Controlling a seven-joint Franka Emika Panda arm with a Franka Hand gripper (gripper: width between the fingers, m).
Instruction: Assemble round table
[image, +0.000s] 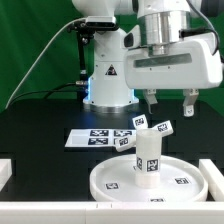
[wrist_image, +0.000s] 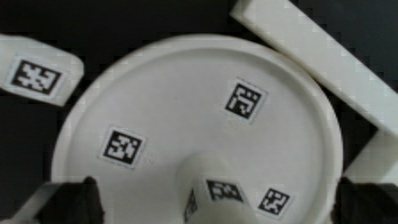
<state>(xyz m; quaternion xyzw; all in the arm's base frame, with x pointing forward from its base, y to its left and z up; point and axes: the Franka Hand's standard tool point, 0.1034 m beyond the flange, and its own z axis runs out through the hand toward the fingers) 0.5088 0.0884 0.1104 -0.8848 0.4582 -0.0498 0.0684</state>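
Note:
The large round disc (image: 150, 182) lies flat at the front of the table and fills the wrist view (wrist_image: 196, 110). The short thick leg (image: 148, 157) stands upright on it and shows low between my fingers in the wrist view (wrist_image: 222, 195). The tagged cross-shaped base (image: 150, 128) shows at the leg's top. I cannot tell whether it rests on the leg or lies behind it. My gripper (image: 170, 103) hangs open and empty just above these parts, a little to the exterior view's right of the leg. In the wrist view my gripper (wrist_image: 217, 200) has one finger on each side of the leg.
The marker board (image: 100, 138) lies behind the disc, in front of the white robot base (image: 108, 75). White bars (image: 214, 170) flank the disc. One bar (wrist_image: 317, 55) runs close along the rim. A white tagged piece (wrist_image: 36, 75) lies just off the rim.

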